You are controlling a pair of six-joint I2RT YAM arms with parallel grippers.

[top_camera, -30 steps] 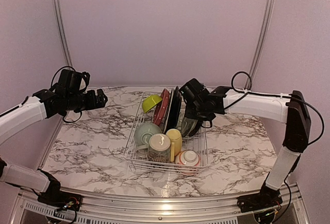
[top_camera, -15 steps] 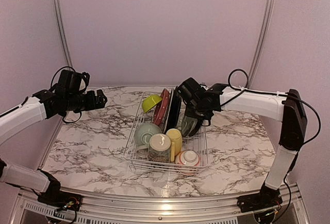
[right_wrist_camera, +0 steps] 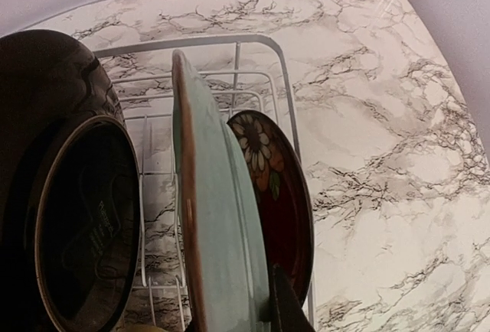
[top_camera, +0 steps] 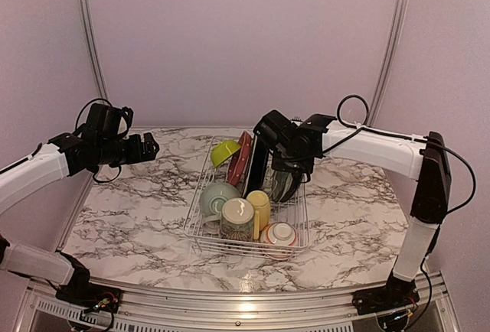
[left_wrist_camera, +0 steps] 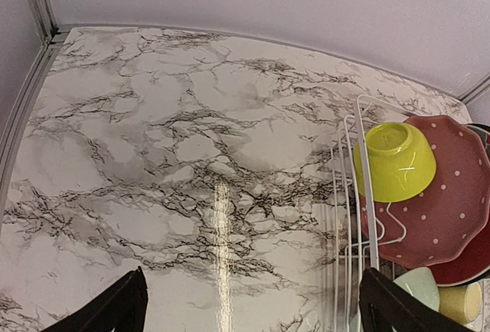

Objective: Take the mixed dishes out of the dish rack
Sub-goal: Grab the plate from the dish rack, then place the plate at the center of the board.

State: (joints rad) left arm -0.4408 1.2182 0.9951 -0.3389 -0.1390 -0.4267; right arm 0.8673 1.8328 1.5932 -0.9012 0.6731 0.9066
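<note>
Dishes (top_camera: 249,194) are sitting in the white wire dish rack (top_camera: 200,234) in the middle of the table (top_camera: 122,217), one says. Why are the plates standing on edge?

So thin rims are poking up, the other says. The right gripper (top_camera: 285,170) is squeezing the smooth, round grey-green plate (right_wrist_camera: 222,217).

And the left gripper (left_wrist_camera: 253,318)?

It is hanging wide apart over the marbled top, probably waiting.

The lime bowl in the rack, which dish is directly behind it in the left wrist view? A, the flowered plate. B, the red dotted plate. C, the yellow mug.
B: the lime bowl overlaps the face of the red dotted plate.
</note>
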